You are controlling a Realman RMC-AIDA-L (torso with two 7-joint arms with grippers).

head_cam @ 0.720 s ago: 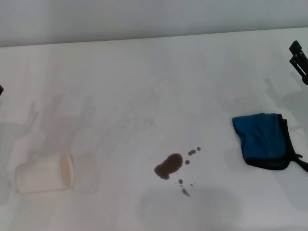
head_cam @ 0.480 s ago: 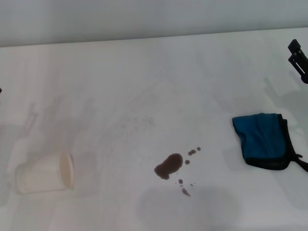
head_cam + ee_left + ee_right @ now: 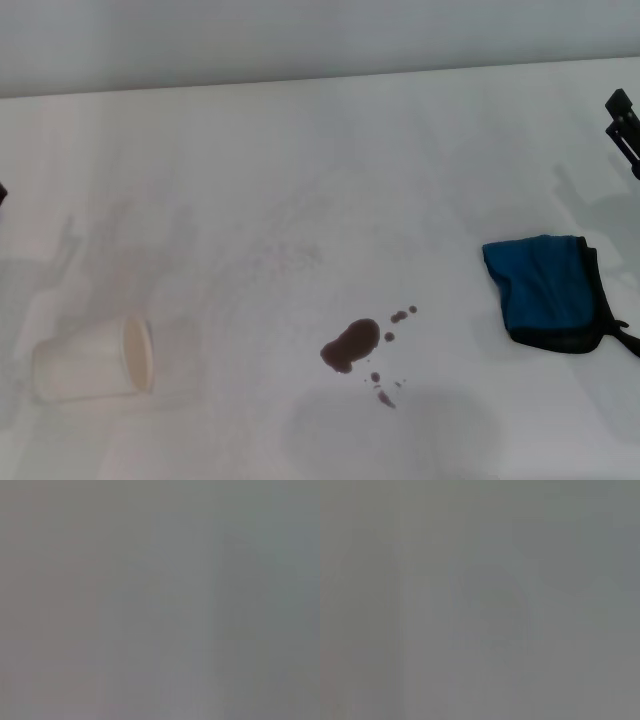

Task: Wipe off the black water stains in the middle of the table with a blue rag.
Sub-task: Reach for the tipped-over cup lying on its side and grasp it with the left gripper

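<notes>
Step in hand looks like the very start, i.e. rag pickup not yet done: the blue rag (image 3: 548, 293) lies crumpled on the white worktop (image 3: 300, 180) at the robot's right, well apart from the black water stains (image 3: 351, 343), which sit near the middle-front w/ tiny droplets around. Right pincer (image 3: 622, 130) shows only as a dark bit at the right edge, beyond the rag & apart from it; can't tell if wide or narrow, and the left pincer isn't really visible, wrist views showing nothing usable. Next move, prob.: right arm drops onto the rag, grips it, then drags it left over the blotch, keeping clear of the tipped paper cup (image 3: 92, 362) far left.
</notes>
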